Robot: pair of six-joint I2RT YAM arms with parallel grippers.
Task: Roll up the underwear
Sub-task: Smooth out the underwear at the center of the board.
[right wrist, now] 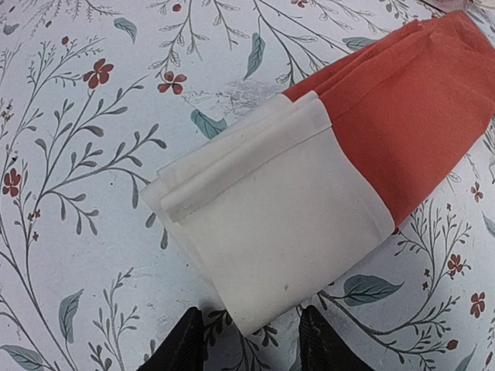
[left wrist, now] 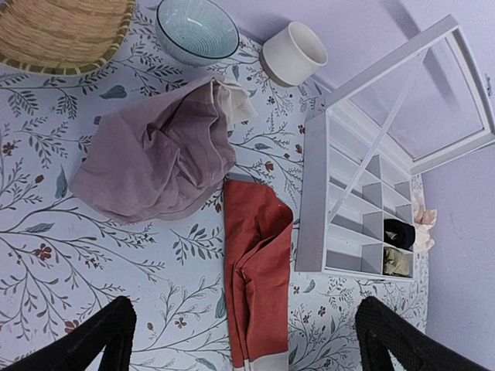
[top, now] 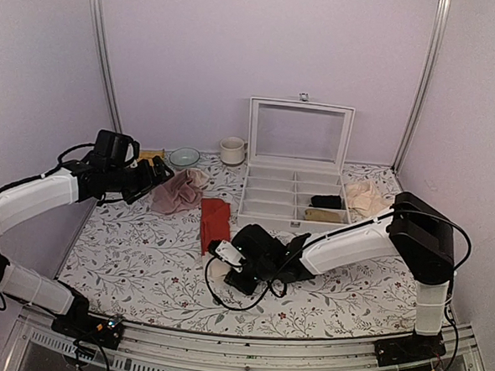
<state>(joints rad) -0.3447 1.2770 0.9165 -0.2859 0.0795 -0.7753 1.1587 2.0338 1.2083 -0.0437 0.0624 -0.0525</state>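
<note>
The underwear (top: 214, 220) lies folded into a long narrow strip on the flowered table, red-orange at the far end and cream waistband at the near end. In the right wrist view the waistband (right wrist: 278, 224) is a stack of folded layers, the red part (right wrist: 418, 108) running off to the upper right. My right gripper (right wrist: 251, 349) is open low over the table, the waistband's near corner just between its fingertips (right wrist: 186, 344). It also shows in the top view (top: 230, 267). My left gripper (left wrist: 247, 348) is open and empty, high above the table, left of the strip (left wrist: 259, 263), near the dusty-pink cloth (top: 176, 194).
A white organiser box (top: 249, 152) with its lid up stands right of the strip, two rolled items (top: 325, 209) in its compartments. A pale beige cloth (top: 364, 197) lies beside it. A bowl (left wrist: 197, 29), a cup (left wrist: 294, 52) and a wicker basket (left wrist: 66, 31) stand at the back.
</note>
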